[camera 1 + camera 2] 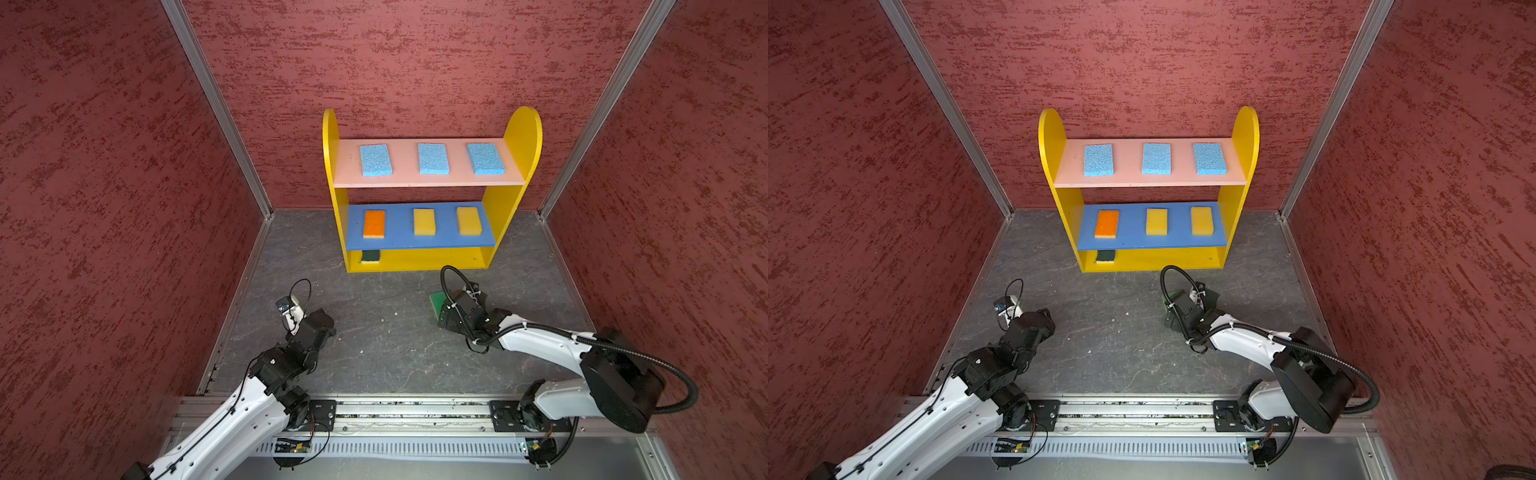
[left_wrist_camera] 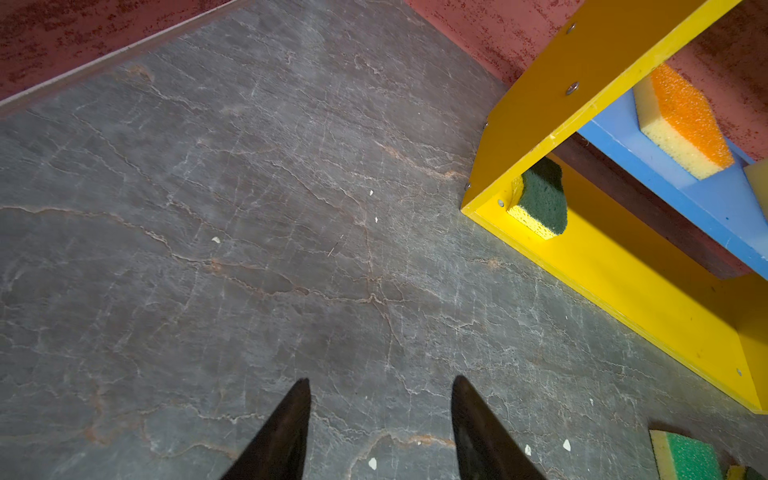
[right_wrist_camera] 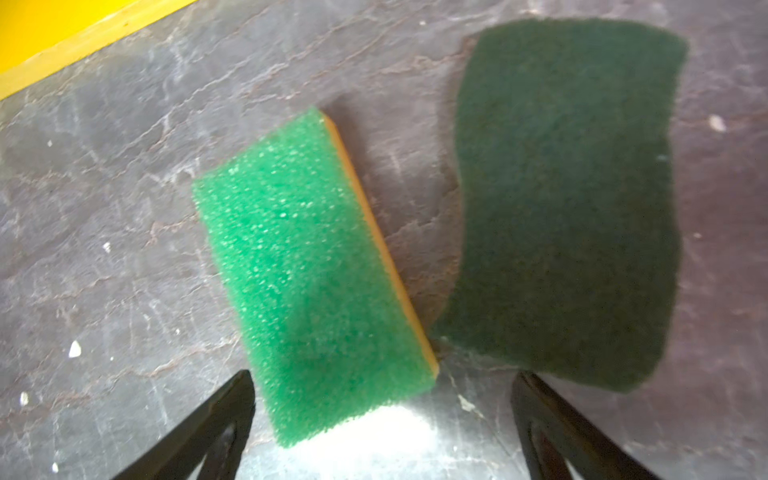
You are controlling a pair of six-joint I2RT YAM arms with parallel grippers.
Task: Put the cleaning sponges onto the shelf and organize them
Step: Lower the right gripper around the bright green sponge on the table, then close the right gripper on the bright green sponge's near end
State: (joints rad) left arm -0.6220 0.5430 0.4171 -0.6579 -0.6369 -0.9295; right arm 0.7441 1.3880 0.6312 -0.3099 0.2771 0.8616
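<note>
The shelf (image 1: 519, 137) stands against the back wall in both top views. Three light blue sponges (image 1: 433, 158) lie on its pink board. An orange-topped sponge (image 1: 374, 223) and two yellow ones (image 1: 424, 221) lie on the blue board. A dark green sponge (image 2: 544, 199) sits at the left end of the yellow bottom. On the floor in front, a bright green-topped sponge (image 3: 311, 274) lies beside a dark green wavy-edged sponge (image 3: 569, 199). My right gripper (image 3: 382, 376) hangs open just above them, touching neither. My left gripper (image 2: 381, 379) is open over bare floor, holding nothing.
Red textured walls close in the grey stone floor (image 1: 374, 332) on three sides. An aluminium rail (image 1: 415, 411) carrying both arm bases runs along the front. Small white crumbs (image 2: 215, 239) dot the floor.
</note>
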